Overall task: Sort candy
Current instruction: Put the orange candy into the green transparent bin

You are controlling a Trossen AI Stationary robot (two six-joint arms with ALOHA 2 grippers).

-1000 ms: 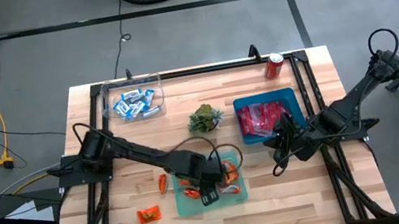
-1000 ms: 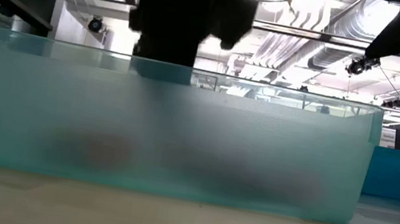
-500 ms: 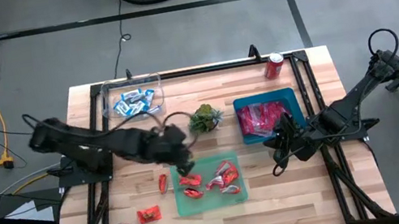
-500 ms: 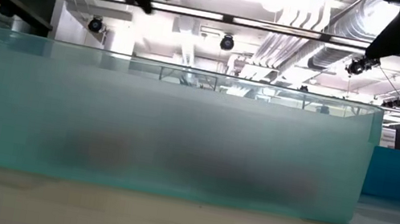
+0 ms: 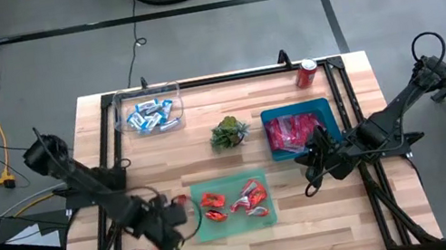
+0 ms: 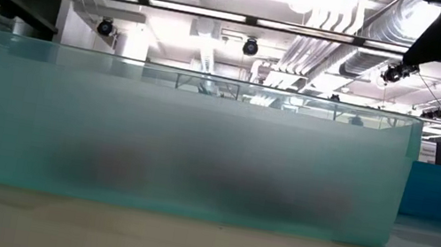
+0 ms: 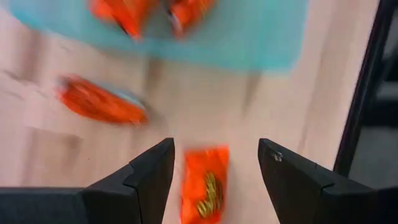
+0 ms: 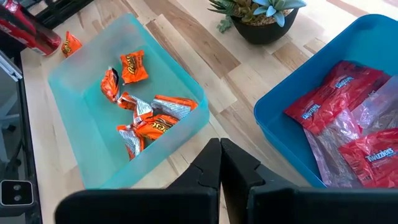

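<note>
Left gripper (image 7: 214, 180): jaws wide, empty, over orange candy (image 7: 205, 186).
Right gripper (image 8: 221, 163): jaws closed, idle.
Risk: off-centre descent may nudge candy aside.

Orange candy (image 8: 134, 66) in a translucent teal bin (image 8: 74, 134); red packets (image 8: 339, 99) in blue.

"Twizzlers" on red candy packs (image 8: 373, 154)
</note>
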